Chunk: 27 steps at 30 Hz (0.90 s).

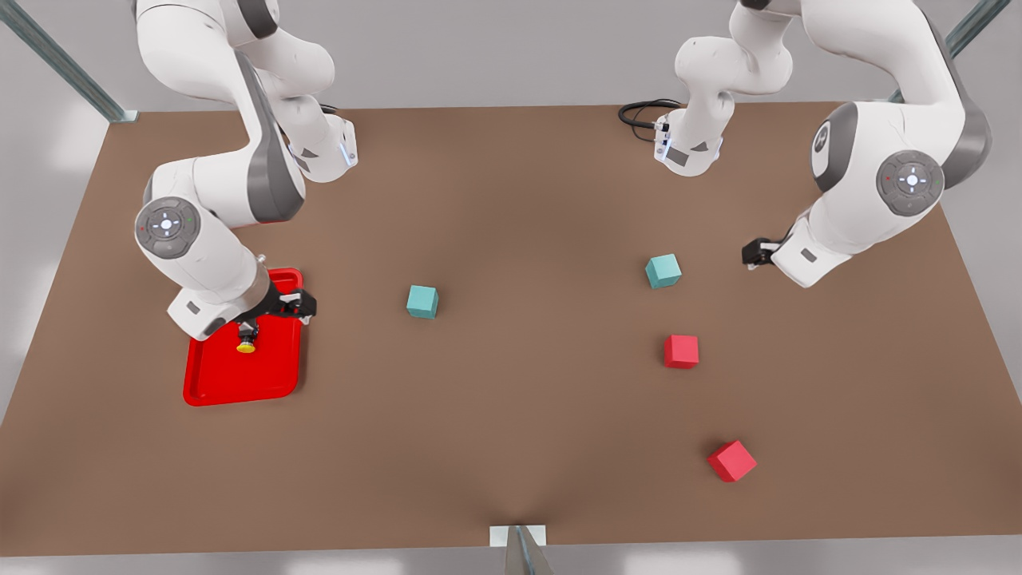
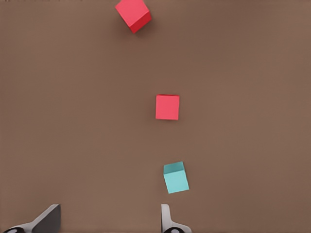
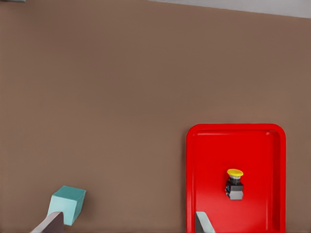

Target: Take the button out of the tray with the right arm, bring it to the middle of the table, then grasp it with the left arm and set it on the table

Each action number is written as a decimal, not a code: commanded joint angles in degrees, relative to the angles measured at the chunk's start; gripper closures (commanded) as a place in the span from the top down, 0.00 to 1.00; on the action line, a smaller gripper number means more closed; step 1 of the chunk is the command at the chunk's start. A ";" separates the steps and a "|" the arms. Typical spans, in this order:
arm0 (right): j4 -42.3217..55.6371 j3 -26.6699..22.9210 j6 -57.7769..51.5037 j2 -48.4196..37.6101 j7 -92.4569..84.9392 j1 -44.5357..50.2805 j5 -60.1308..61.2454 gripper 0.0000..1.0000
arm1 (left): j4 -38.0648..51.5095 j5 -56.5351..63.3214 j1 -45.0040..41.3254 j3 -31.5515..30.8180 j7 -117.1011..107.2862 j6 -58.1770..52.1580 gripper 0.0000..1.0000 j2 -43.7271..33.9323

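Note:
The button (image 1: 246, 343), a yellow cap on a black base, lies on its side inside the red tray (image 1: 239, 383) at the front view's left. My right gripper (image 1: 297, 305) hovers high over the tray's edge nearest the table's middle. In the right wrist view its fingers (image 3: 204, 223) are open and empty, and the button (image 3: 234, 183) sits apart from them in the tray (image 3: 209, 155). My left gripper (image 1: 754, 253) waits above the brown table (image 1: 519, 399) at the front view's right. Its fingers (image 2: 167, 221) are open with nothing between them.
One teal cube (image 1: 421, 302) lies between the tray and the table's middle. A second teal cube (image 1: 663, 271) and two red cubes (image 1: 681, 351) (image 1: 731, 461) lie on the front view's right half, below the left gripper's reach.

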 commanded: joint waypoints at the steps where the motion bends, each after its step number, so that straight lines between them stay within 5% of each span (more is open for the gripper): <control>1: -0.04 0.00 -0.55 0.00 4.33 0.21 -0.55 1.00 | 0.03 0.07 0.04 0.02 -1.10 0.76 1.00 0.03; 8: -1.71 2.64 -8.46 5.01 2.92 7.42 3.58 1.00 | 0.03 0.07 0.04 0.02 -1.10 1.29 1.00 0.47; 9: -8.11 2.55 -7.59 4.48 2.66 4.78 2.53 1.00 | 0.03 0.07 0.04 0.02 -1.01 1.29 1.00 0.47; 15: -21.40 2.55 21.49 5.09 -14.04 -12.97 -4.06 1.00 | 0.03 0.07 0.31 0.11 -0.83 1.38 1.00 0.74; 19: -21.40 2.55 21.86 4.22 -13.78 -15.61 -5.47 1.00 | 0.03 0.07 0.31 0.11 -0.83 2.17 1.00 1.00; 23: -29.66 2.64 44.44 5.79 -18.52 -25.19 -7.14 1.00 | 0.03 0.07 0.31 0.11 -0.83 2.26 1.00 1.44; 27: -29.14 2.64 46.73 9.93 -24.31 -27.21 -7.40 1.00 | 0.03 0.07 0.22 0.11 -0.83 2.26 1.00 1.79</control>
